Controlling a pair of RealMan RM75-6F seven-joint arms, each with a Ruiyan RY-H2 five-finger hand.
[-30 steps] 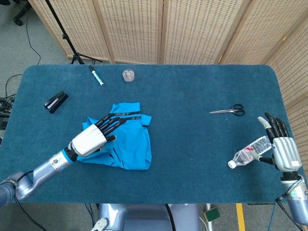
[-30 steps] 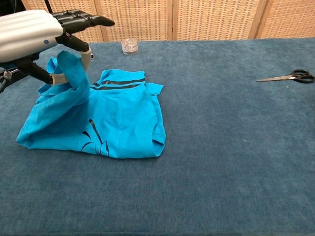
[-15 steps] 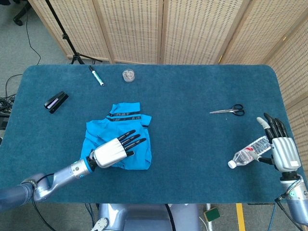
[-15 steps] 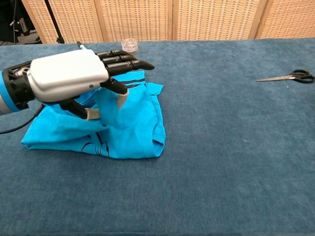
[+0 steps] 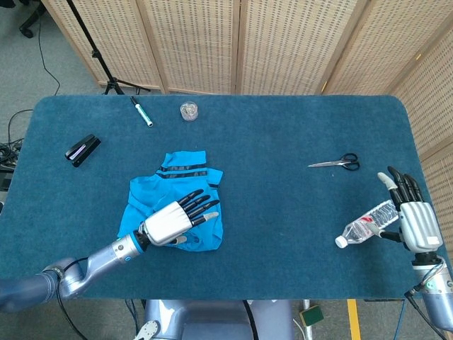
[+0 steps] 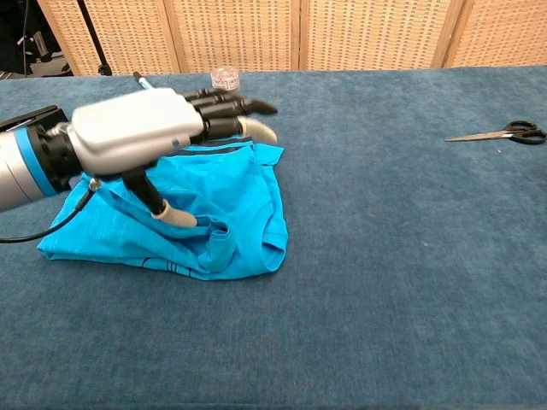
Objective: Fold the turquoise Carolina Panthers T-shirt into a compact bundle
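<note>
Swung my left hand [image 6: 141, 128] across, let go of fabric; T-shirt [image 6: 231, 201] flap now laid over, fingers spread above.

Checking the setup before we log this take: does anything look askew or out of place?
A plastic water bottle lies on its side by the right hand at the table's right edge. The T-shirt under the left hand is rumpled, its near edge bunched. Nothing looks spilled or damaged.
</note>
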